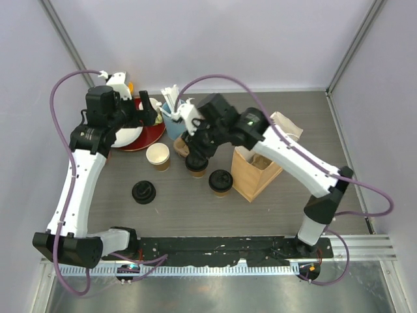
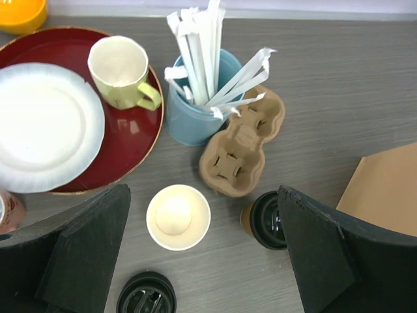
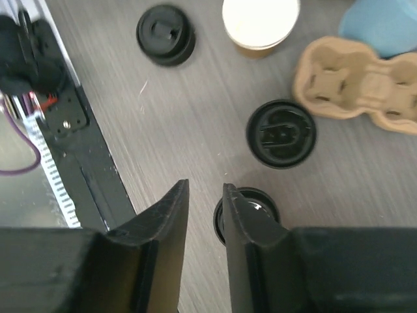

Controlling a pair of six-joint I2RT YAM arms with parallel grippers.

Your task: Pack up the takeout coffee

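Right hand [image 3: 205, 189] narrowly parted, empty, lidded cup [image 3: 257, 202] beside its finger, pulp carrier [image 3: 358, 85] beyond, left hand [image 2: 203, 195] spread wide above lidless cup [image 2: 178, 217]

Green mug [image 2: 117, 72] on red tray [image 2: 124, 147] (white plate [image 2: 39, 127] alongside)

Table [image 1: 273, 208]: grey wood-grain top. Directly on it:
- red tray [image 1: 154, 134], back left
- blue cup [image 2: 189, 124] of white sticks, just beside the tray
- pulp carrier [image 2: 238, 153], two wells, just beside the blue cup
- open cup [image 1: 158, 155], near the tray
- two lidded cups [image 1: 220, 182], centre, near each other
- loose lid [image 1: 143, 192], front left
- brown bag [image 1: 254, 173], upright, right of the lidded cups
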